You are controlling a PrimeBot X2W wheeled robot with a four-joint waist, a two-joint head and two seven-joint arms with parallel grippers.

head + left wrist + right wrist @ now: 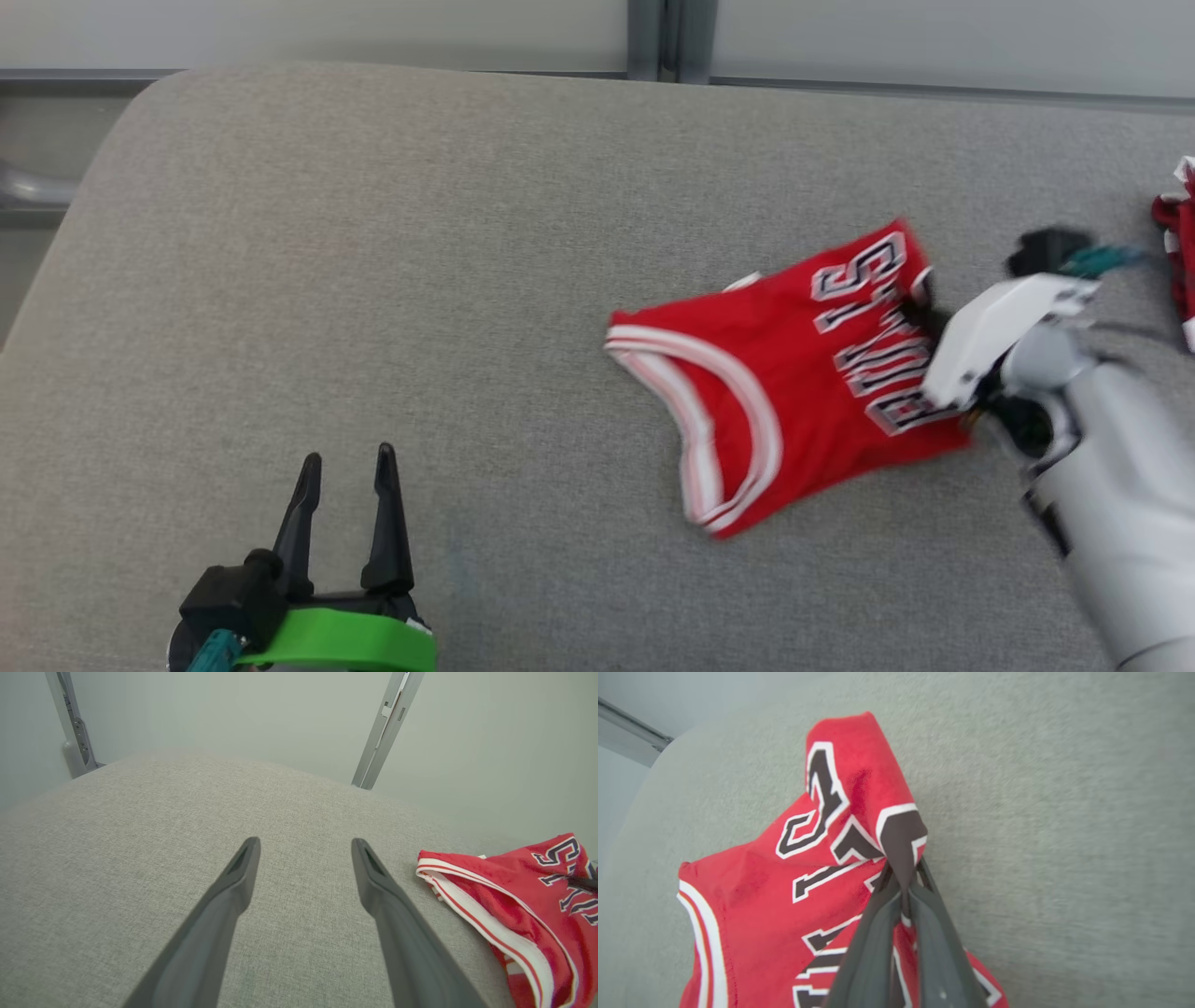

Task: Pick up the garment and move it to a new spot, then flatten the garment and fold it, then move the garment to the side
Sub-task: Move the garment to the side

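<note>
**Right gripper pinched on jersey; left gripper idle and spread**

Position of garment. The red jersey (pixel 775 392) lies crumpled on the grey fabric-covered surface (pixel 373 233), right of centre in the head view. Its white-and-red trimmed opening points toward the left side of the surface. The black, white-outlined lettering sits at the end nearest the right arm.

Right tool. In the right wrist view the right gripper (pixel 903 873) has both fingers pressed together on a fold of the jersey, right at the lettering. The cloth is bunched between the tips, and a peak of fabric stands beyond them. We note a firm pinch on cloth, with no gap visible between the fingers.

Left tool. The left gripper (pixel 348 455) sits at the lower left of the head view, well apart from the jersey, with fingers spread and nothing between them. In the left wrist view the jersey's trimmed edge lies off to the side of the fingers, not touching them.

Hidden or unclear:
- In the head view the white wrist housing (pixel 999 327) covers all but the blurred tips of the right fingers.
- The housing also cuts off the lettering, so we cannot read the whole word.
- The right arm's end and the jersey edge beside it are blurred in the head view.
- We cannot tell whether the pinched end is off the surface.
- A second red garment (pixel 1178 243) is cut by the right frame edge, and its type is undetermined.
</note>
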